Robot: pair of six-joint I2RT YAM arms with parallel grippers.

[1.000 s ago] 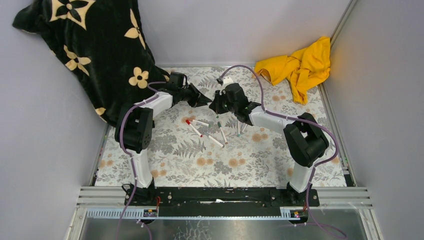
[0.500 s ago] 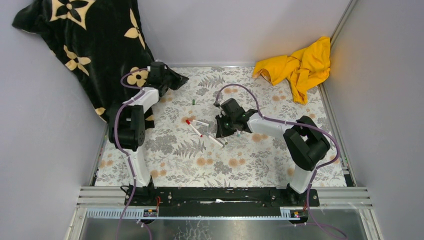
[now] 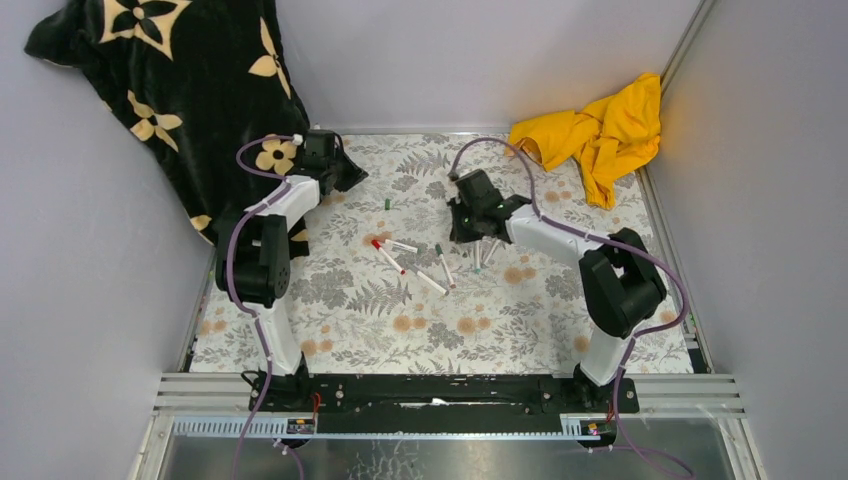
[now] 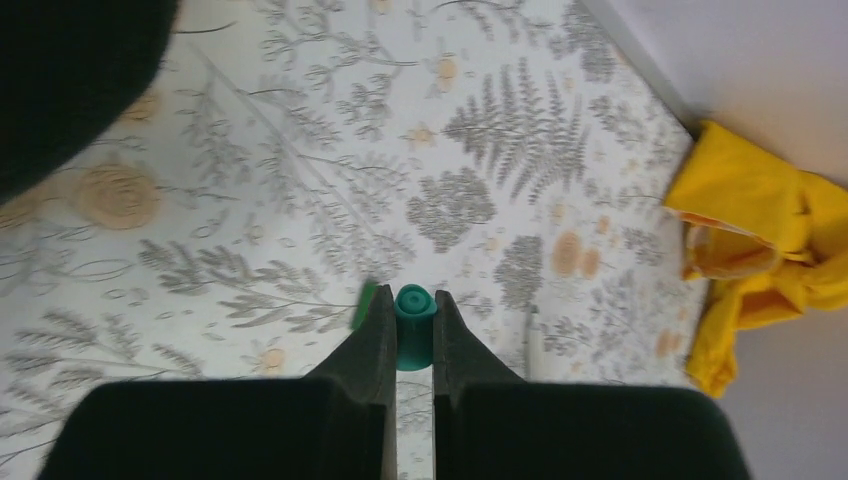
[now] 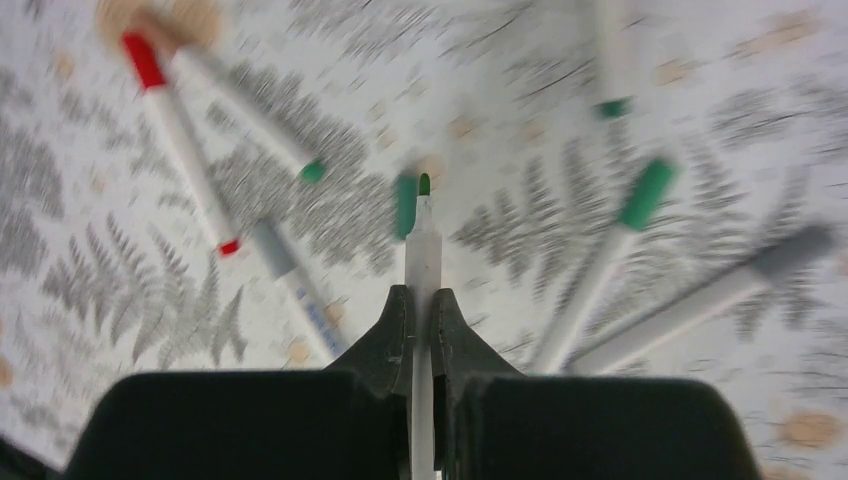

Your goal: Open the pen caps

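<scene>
1. Whereas both arms met over the middle of the tabletop (image 3: 330, 310) a second ago, the left gripper (image 4: 413, 300) is now drawn back to the far left, beside the black plush blanket (image 3: 190, 110) with its cream flowers. Its jaws are clenched on a teal pen cap (image 4: 413, 330), a short, smooth plastic cylinder held clear of the printed fern cloth.
2. A loose green cap (image 3: 386, 203) is seen lying alone on the tabletop between the arms, apart from every pen.
3. Near the centre, the pens (image 3: 432, 281) are spread in a loose fan. They are thin, white and rigid; one is closed by a red cap (image 5: 145, 60), and others by green caps (image 5: 648, 190).
4. The right gripper (image 5: 420, 295) is carried above that fan, its jaws clenched on a white barrel (image 5: 423, 245) whose green nib (image 5: 424, 184) is bared. This pen is therefore judged opened, with cap and barrel now well apart, while several capped pens remain to be done.
5. A crumpled yellow cloth (image 3: 600, 130), soft and folded, is left at the far right corner.
</scene>
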